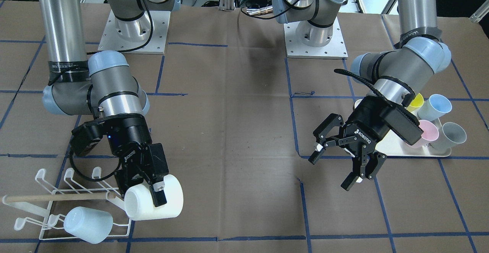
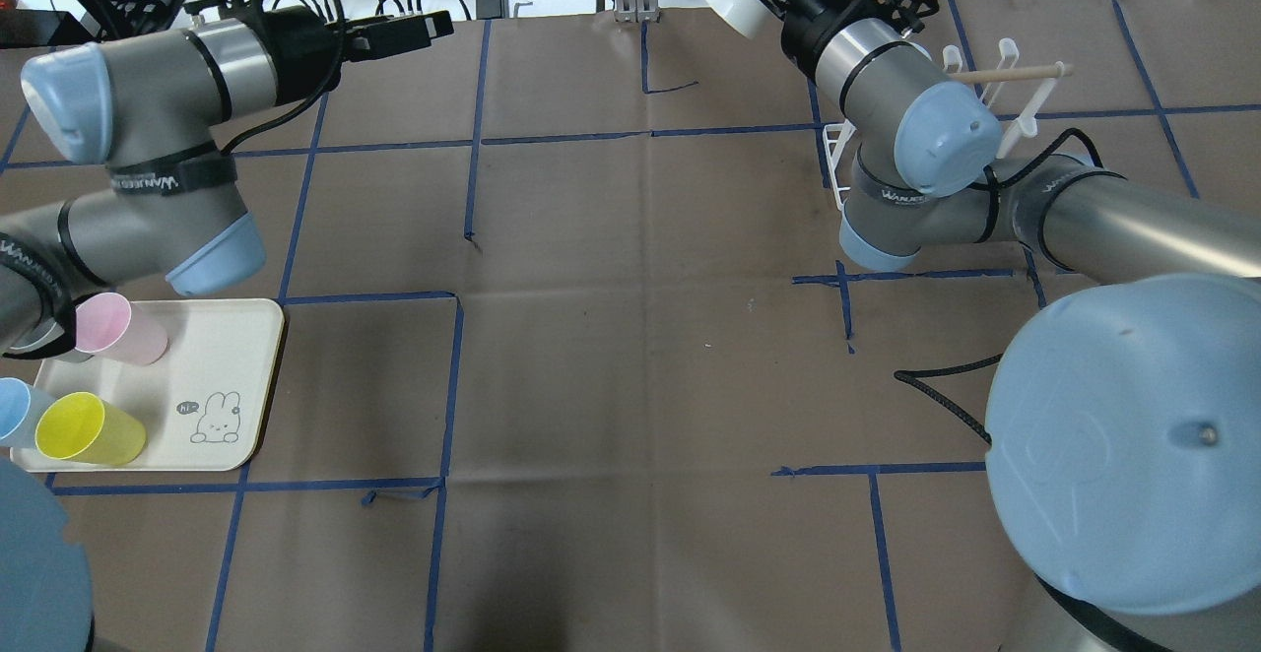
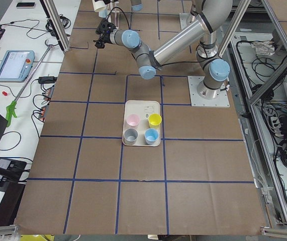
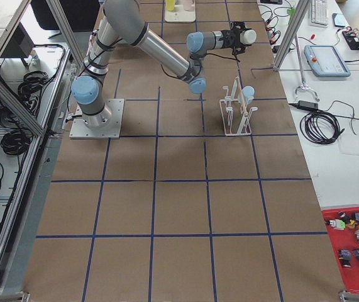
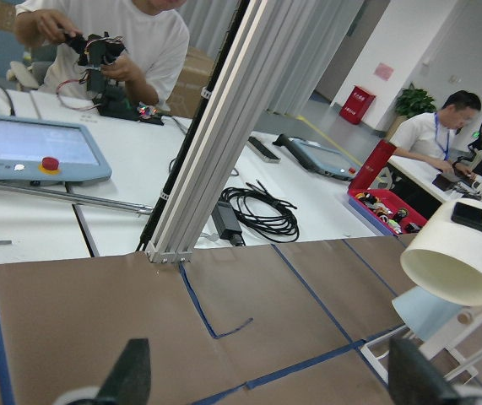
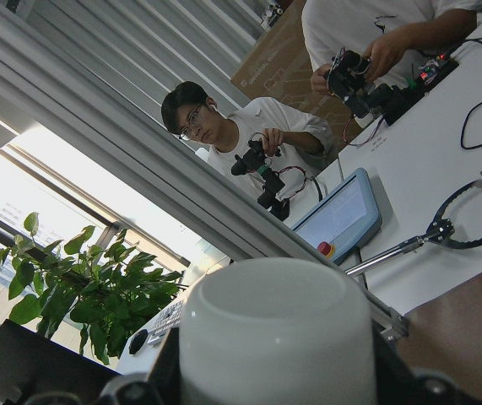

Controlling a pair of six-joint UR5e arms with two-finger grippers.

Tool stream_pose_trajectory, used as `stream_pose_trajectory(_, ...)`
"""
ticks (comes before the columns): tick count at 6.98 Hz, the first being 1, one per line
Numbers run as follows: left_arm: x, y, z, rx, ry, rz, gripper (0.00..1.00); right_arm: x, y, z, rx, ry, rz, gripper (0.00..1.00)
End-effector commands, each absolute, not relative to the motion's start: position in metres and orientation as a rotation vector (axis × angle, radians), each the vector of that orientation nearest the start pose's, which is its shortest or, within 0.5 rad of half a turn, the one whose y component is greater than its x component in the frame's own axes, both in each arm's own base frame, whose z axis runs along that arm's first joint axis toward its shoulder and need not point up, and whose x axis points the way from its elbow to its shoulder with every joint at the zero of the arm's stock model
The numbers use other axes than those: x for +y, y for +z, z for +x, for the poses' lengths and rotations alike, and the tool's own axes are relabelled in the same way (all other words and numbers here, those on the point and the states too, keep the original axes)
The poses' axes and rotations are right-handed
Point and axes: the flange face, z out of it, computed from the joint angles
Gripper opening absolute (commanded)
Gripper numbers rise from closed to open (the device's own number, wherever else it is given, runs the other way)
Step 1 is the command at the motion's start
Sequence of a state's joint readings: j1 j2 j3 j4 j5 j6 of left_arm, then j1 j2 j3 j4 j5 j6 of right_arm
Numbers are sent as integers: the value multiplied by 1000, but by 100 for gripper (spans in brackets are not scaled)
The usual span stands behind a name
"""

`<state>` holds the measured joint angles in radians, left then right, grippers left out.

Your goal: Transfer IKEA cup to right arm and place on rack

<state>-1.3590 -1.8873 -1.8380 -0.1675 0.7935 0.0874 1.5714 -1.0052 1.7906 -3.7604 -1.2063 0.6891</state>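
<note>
I'm watching the right hand (image 1: 154, 192) pinching the white IKEA cup (image 1: 170, 203), one finger lying across the cup's outer wall. The cup is lying on its side with one end turned toward the rack (image 1: 39, 176). It is hanging in the air just off the rack's side that faces the other arm. From the far end camera the cup is sitting raised and clear of the prongs. In the front view it is overlapping the rack's nearest wire, so I cannot tell from there whether they are touching.

The rack is standing on the brown-papered table (image 1: 237, 130), and its wooden dowel handle (image 1: 53, 198) is pointing toward the held cup. A pale blue cup (image 1: 88, 224) is already hanging tilted on one of the rack's lower prongs, on the operators' side of the handle.

The left hand (image 1: 331, 171) is hovering well apart from the rack, across the table, with its fingers spread wide and nothing between them. Behind it, farther again from the rack, the cream tray (image 1: 420, 154) is carrying four cups standing upright: yellow (image 1: 417, 101), light blue (image 1: 435, 107), pink (image 1: 428, 132) and grey (image 1: 453, 136).
</note>
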Motion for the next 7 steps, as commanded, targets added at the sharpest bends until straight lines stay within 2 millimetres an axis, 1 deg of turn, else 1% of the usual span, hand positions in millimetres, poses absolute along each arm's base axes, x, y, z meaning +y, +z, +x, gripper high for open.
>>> stream_pose_trajectory(1, -632, 426, -120, -2603, 870, -188, 99, -619, 327, 109, 2071, -1763, 100, 25)
stream_pose_trajectory(2, -627, 440, -126, -2756, 679, -141, 99, -624, 323, 74, 2123, -1838, 65, 25)
stream_pose_trajectory(3, -612, 446, -121, -2882, 488, -94, 99, -630, 312, 34, 2196, -1926, -19, 25)
stream_pose_trajectory(4, -587, 451, -113, -2999, 291, -59, 99, -630, 303, 1, 2217, -1972, -166, 25)
stream_pose_trajectory(5, -559, 460, -106, -3084, 121, -32, 99, -628, 301, -31, 2217, -1978, -203, 25)
stream_pose_trajectory(6, -539, 467, -105, -3103, 7, -17, 99, -624, 297, -57, 2204, -1966, -239, 25)
stream_pose_trajectory(7, -531, 468, -103, -3138, -45, 0, 99, -622, 290, -76, 2199, -1960, -301, 25)
